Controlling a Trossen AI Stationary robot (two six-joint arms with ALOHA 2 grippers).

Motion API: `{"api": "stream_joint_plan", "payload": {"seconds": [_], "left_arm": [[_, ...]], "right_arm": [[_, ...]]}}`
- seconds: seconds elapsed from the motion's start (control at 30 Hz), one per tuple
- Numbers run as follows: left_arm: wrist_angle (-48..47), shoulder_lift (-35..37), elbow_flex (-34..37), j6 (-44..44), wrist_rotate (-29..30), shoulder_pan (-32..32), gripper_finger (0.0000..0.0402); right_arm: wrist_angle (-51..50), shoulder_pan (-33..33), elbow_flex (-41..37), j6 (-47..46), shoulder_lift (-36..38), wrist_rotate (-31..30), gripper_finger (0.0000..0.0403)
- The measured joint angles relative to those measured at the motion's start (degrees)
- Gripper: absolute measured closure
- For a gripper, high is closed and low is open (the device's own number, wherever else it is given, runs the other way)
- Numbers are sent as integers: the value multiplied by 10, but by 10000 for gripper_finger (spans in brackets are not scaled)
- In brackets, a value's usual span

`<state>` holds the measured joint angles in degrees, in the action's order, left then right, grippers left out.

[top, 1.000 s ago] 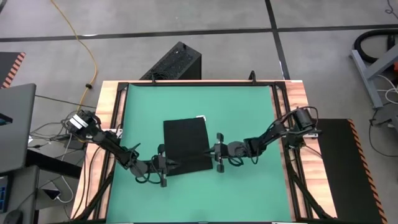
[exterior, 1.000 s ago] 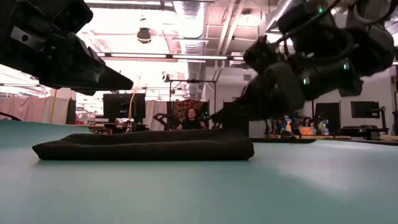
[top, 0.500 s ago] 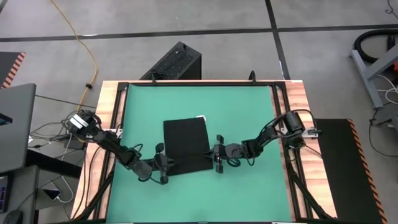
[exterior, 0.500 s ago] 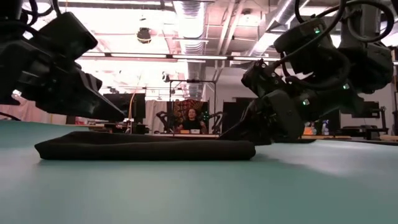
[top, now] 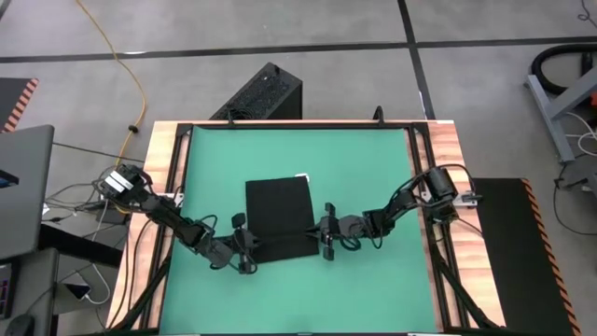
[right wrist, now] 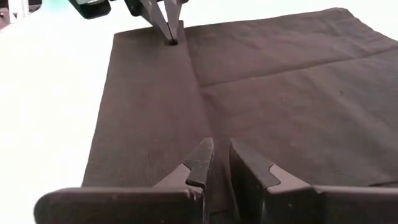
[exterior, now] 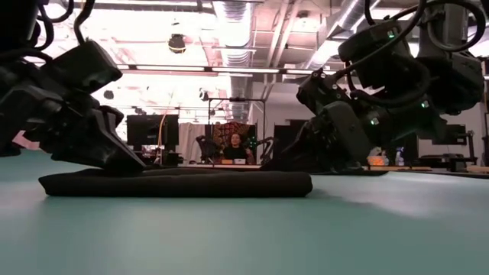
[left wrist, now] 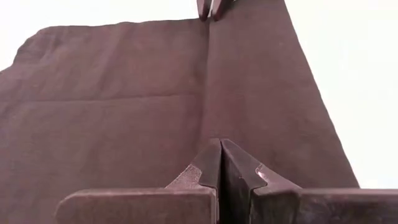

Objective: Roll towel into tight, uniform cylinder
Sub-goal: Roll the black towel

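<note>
The towel, a flat black cloth with a small white tag at its far edge, lies on the green mat. A straight crease runs across it from left to right, near its near end. My left gripper is shut, with its tips on the towel's left end at that crease. My right gripper stands at the crease's right end, its fingers a narrow gap apart. Each wrist view shows the other gripper's tips at the far end of the crease. My left gripper presses its shut fingertips down on the towel's top beside the crease, just inside the left edge. It slants down from the table's left, along the crease. The towel stays flat on the mat. My right gripper has its fingertips down on the towel just inside the right edge, one on each side of the crease. It slants down from the table's right. Whether cloth lies between the fingers I cannot tell.
A black ribbed box stands on the floor beyond the table's far edge. Wooden rails frame the mat on both sides. Bare mat lies on the far and near sides of the towel. A person sits far off in the room.
Both grippers have sunk from just above the towel onto its top, the left at the left end, the right at the right end. The left gripper has also tipped nose-down and drawn closer to the towel. The towel has stayed flat.
</note>
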<state>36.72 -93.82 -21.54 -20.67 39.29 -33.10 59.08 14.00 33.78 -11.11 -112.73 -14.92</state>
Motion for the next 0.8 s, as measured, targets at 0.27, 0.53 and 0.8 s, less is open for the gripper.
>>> {"api": "stream_joint_plan", "payload": {"seconds": [0.27,0.53,0.8], "left_arm": [[-13,0,0,7,2,5,401],[-19,0,0,11,6,6,401],[-24,0,0,11,17,6,401]], "right_arm": [[8,4,0,50,76,2,328],[-53,39,0,115,175,33,302],[-110,96,20,141,186,24,175]]}}
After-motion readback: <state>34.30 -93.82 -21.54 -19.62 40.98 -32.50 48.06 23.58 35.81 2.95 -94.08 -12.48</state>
